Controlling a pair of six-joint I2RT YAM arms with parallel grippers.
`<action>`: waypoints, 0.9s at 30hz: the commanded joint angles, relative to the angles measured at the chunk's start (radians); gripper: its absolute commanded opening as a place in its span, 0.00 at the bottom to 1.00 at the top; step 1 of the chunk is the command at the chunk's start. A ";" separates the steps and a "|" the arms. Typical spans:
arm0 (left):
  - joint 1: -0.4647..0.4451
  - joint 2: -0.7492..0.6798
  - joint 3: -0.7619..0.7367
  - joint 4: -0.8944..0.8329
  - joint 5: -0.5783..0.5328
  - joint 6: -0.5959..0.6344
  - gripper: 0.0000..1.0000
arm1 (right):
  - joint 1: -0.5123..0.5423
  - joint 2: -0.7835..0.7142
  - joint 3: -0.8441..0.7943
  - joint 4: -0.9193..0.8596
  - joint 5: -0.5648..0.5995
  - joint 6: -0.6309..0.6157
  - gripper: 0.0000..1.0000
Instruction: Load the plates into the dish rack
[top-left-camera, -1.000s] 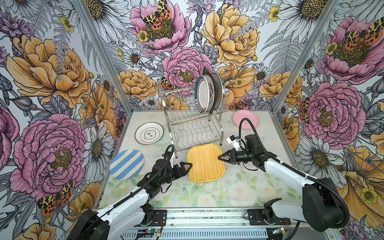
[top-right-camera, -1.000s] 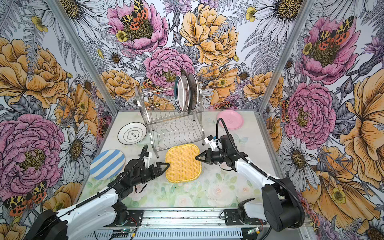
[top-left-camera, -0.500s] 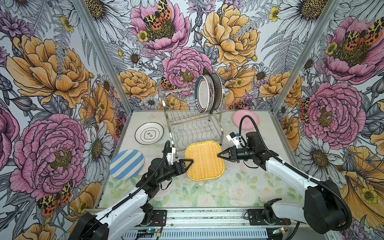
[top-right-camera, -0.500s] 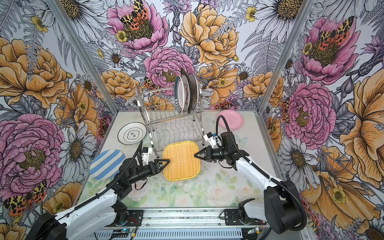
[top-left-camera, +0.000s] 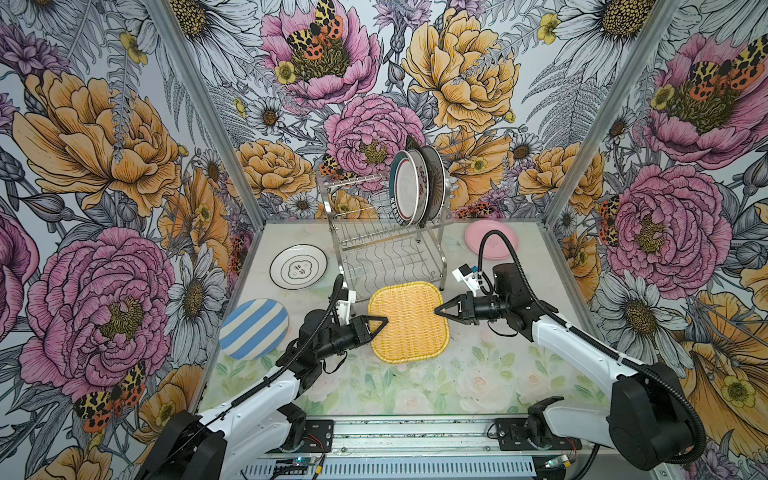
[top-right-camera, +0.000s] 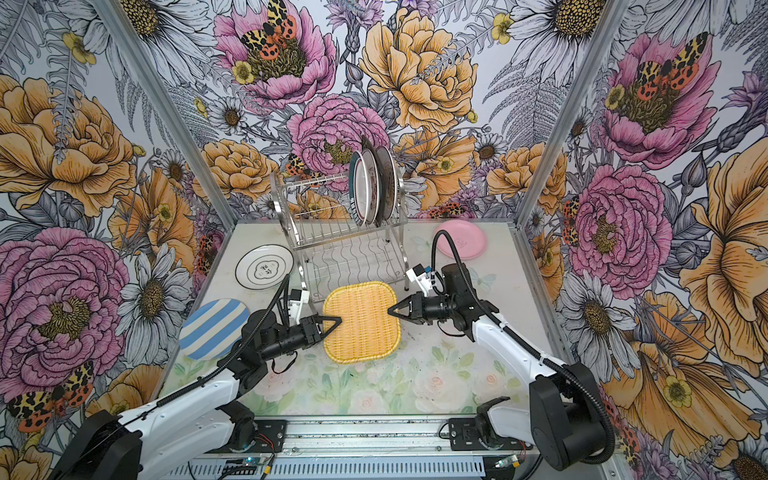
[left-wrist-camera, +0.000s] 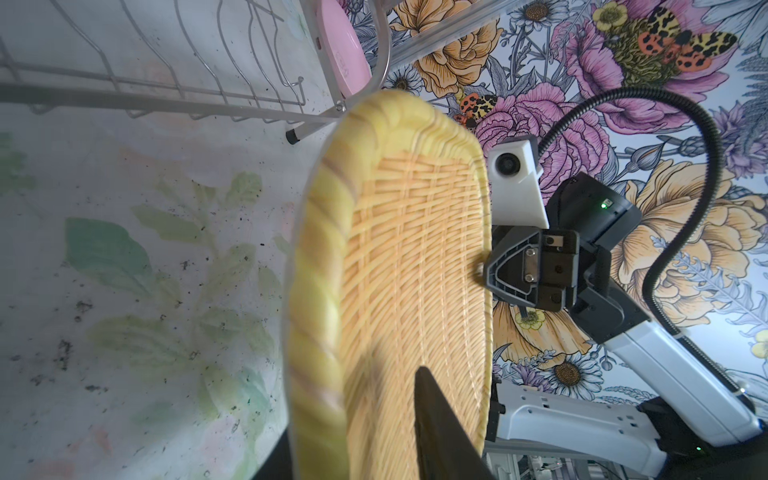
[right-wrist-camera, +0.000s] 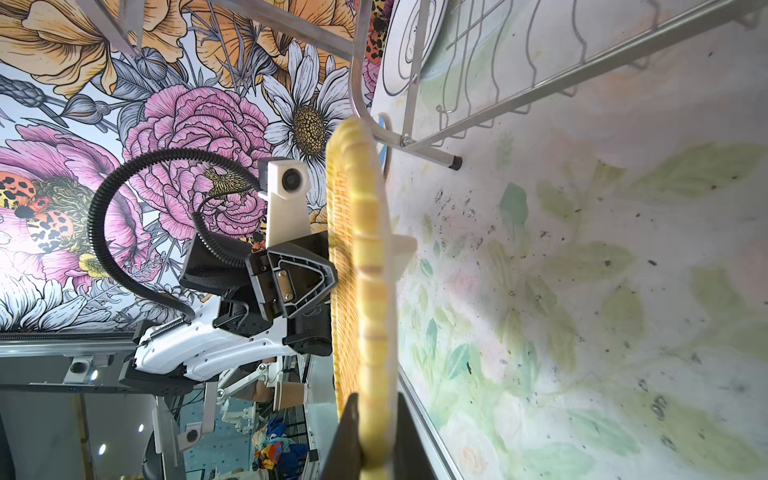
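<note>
1. right wrist view: the right end effector (right-wrist-camera: 376, 411) is clenched on the yellow plate (right-wrist-camera: 365, 249). one dark finger sits on each side of the plate's braided rim, which is seen edge-on.
2. in both top views this end effector meets the right edge of the plate and points toward the left.
3. the left end effector (top-left-camera: 384, 321) points in from the opposite side, and its tip lies over the plate's left edge. in the left wrist view one dark finger (left-wrist-camera: 432, 407) lies across the woven inner face. i cannot tell whether the fingers are pressed tight on the rim.
4. the yellow plate is rectangular with rounded corners. it sits between the two end effectors, just in front of the dish rack's lower shelf.
5. the dish rack (top-left-camera: 386, 257) is a two-tier frame of shiny wire at the back middle of the tabletop (top-left-camera: 415, 395). a few racked plates (top-left-camera: 415, 187) stand on edge at the right end of its upper shelf.
6. a pink plate (top-left-camera: 492, 239) lies flat on the tabletop to the right of the rack, near the back wall.
7. a white plate (top-left-camera: 298, 266) with a dark ring lies flat to the left of the rack. a blue-and-white striped plate (top-left-camera: 253, 328) lies flat nearer the front, beside the left arm.
</note>
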 joint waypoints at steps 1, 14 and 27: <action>0.003 -0.004 0.024 0.048 0.027 0.004 0.22 | 0.010 -0.031 0.035 0.038 -0.039 -0.019 0.00; 0.005 -0.003 0.012 0.127 0.043 -0.052 0.00 | 0.067 -0.028 0.065 0.039 -0.016 -0.068 0.29; 0.002 0.000 0.011 0.163 0.078 -0.079 0.00 | 0.104 0.003 0.098 0.055 0.003 -0.078 0.30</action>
